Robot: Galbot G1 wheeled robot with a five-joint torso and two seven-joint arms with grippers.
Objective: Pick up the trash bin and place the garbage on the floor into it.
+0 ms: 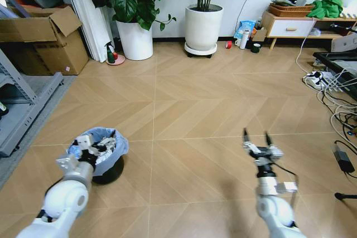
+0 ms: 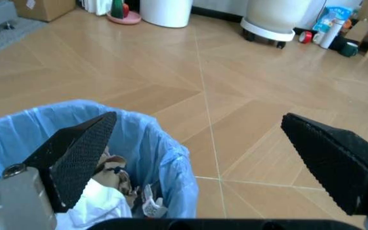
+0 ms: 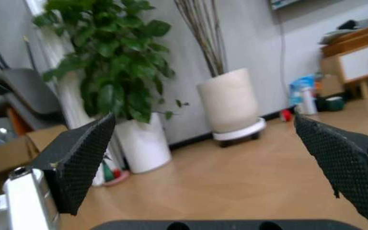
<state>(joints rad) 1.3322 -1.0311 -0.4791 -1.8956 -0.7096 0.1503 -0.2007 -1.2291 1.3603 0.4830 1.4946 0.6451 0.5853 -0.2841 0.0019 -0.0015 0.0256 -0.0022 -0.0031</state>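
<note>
The trash bin [image 1: 110,166], small, round and black with a light-blue bag [image 2: 152,139] over its rim, stands on the wood floor at the lower left. Garbage lies inside it: a white paper wad [image 2: 97,206] and a brown wrapper [image 2: 115,168]. My left gripper [image 1: 93,144] is open at the bin's top; in the left wrist view [image 2: 198,119] one finger [image 2: 82,153] is over the inside and the other [image 2: 327,155] is outside, with the rim between them. My right gripper [image 1: 256,136] hovers over bare floor at the lower right, open and empty [image 3: 203,117].
Two white plant pots [image 1: 135,40] [image 1: 203,28] and a green spray bottle [image 1: 110,54] stand by the back wall. A cardboard box [image 1: 42,40] and metal rack [image 1: 25,107] are on the left. A low cabinet [image 1: 290,26] and cables [image 1: 334,90] are on the right.
</note>
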